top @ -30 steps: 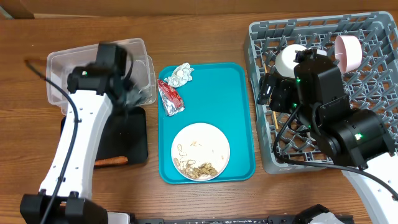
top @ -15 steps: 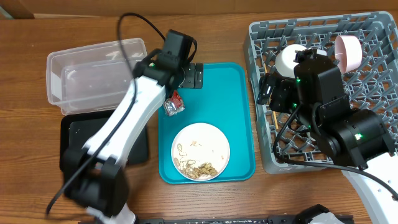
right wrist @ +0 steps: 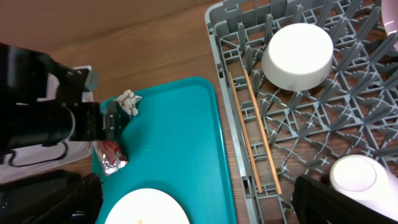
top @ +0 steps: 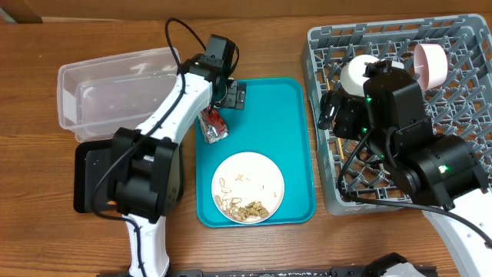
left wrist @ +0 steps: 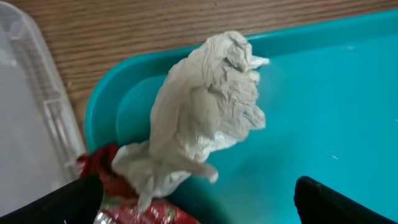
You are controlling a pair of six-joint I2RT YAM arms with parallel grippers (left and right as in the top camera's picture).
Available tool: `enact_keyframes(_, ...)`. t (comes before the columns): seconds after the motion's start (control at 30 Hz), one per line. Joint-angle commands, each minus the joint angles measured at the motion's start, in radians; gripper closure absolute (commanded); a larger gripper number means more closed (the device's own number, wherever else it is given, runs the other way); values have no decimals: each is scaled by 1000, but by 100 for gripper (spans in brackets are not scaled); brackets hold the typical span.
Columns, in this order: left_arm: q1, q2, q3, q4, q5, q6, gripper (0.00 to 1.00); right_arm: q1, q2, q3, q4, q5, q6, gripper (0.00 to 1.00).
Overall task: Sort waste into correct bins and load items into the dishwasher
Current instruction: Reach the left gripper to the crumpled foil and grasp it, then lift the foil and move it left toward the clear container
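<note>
My left gripper (left wrist: 200,205) is open over the back-left corner of the teal tray (left wrist: 323,93). The crumpled silvery-white wrapper (left wrist: 208,118) lies just ahead of and between its fingers, untouched. The red packet (left wrist: 130,208) lies by the left finger. From overhead the left gripper (top: 229,96) hides the wrapper, and the red packet (top: 213,127) shows beside it. The white plate (top: 247,187) holds beige scraps (top: 244,208). My right gripper (right wrist: 199,208) hangs open and empty over the left edge of the grey rack (top: 461,100), by the chopsticks (right wrist: 255,134).
The clear tub (top: 115,92) and black tray (top: 88,181) sit left of the teal tray (top: 296,154). In the rack are an upturned white bowl (top: 360,73), a pink bowl (top: 430,63) and a small white cup (right wrist: 354,177). My left arm spans the black tray.
My left arm swung from over the clear tub rightward to the teal tray's back-left corner, and its jaws opened wider. The right arm stayed still.
</note>
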Motion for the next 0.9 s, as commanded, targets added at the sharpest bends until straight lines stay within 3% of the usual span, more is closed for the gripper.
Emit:
enact_keyframes(0.0, -5, 57, 17, 26, -15, 28, 0, -2, -2, 6, 4, 10, 5, 0)
enact_keyframes(0.17, -7, 56, 37, 72, -13, 27, 14, -2, -2, 6, 4, 10, 5, 0)
enact_keyframes(0.27, -9, 56, 47, 81, 8, 27, 30, -2, -2, 6, 4, 10, 5, 0)
enact_keyframes(0.4, -10, 56, 48, 89, 8, 27, 71, -2, -2, 6, 4, 10, 5, 0)
enact_keyframes(0.43, -10, 56, 50, 87, 8, 27, 89, -2, -2, 6, 4, 10, 5, 0)
enact_keyframes(0.47, -10, 56, 58, 76, 8, 28, 96, -2, -2, 6, 4, 10, 5, 0)
enact_keyframes(0.87, 1, -18, 419, -307, -36, 45, 96, -2, -2, 6, 4, 10, 5, 0)
